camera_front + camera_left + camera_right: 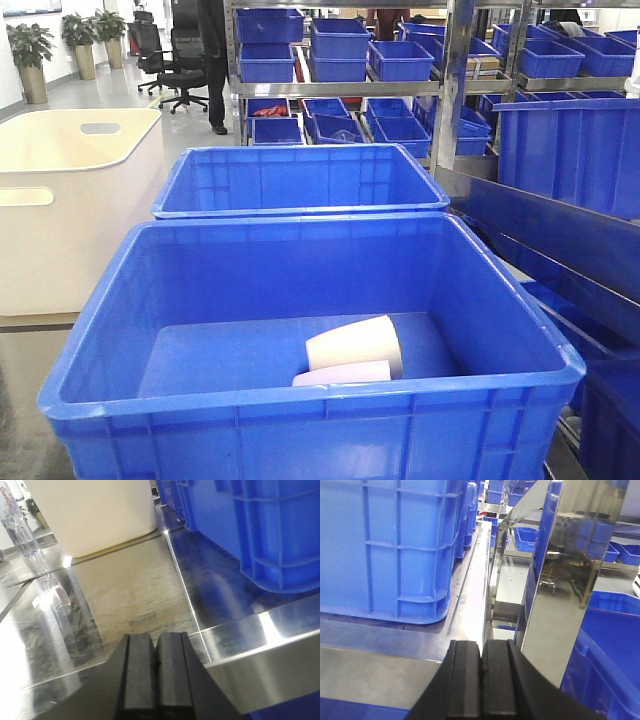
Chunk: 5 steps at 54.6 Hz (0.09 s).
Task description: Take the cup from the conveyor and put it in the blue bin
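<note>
On my front camera the blue bin [300, 300] fills the lower frame. Two cups lie on their sides on its floor, right of centre: a cream cup [355, 345] and, touching it on the near side, a pale pink cup [342, 374].

Behind it stands a second blue tote [298, 180], and to the left a cream-white tub [70, 200]. Shelf racks with small blue bins [340, 45] cross the background.

Left wrist camera: the left gripper [155, 675] has its black pads pressed together with nothing between them — it is over a reflective steel surface [130, 600], with the tub's base ahead and a blue tote wall to the right.

Right wrist camera: the right gripper [482, 680] is likewise closed and empty, beside a ribbed blue tote wall [395, 550] and a polished steel upright [565, 565].

The conveyor does not appear in any of my views.
</note>
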{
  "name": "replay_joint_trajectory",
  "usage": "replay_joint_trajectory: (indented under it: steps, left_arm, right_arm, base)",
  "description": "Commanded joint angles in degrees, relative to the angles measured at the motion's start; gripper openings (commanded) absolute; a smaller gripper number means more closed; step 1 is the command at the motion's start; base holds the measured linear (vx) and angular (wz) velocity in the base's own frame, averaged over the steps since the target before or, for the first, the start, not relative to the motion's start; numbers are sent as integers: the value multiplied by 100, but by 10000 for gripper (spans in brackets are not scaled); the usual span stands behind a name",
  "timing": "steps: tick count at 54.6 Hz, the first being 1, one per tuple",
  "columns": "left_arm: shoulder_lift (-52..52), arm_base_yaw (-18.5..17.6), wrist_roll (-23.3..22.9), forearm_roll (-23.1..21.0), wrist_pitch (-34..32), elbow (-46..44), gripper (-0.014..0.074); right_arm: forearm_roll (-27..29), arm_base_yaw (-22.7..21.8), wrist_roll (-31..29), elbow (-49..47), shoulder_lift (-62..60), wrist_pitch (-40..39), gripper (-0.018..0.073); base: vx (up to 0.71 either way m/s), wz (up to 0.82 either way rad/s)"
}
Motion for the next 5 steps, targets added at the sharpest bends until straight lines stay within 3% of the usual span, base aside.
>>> replay_joint_trajectory:
  steps: [1, 5]
  left_arm:
    - [-94, 6, -28, -10, -475, 67, -2]
    - [-94, 6, -28, -10, -475, 67, -2]
  right_arm:
    - [-59, -23, -65, 113, -72, -458, -9]
    - [-59, -23, -65, 113, -72, -458, -9]
  base:
    - [0, 0]
    - [0, 0]
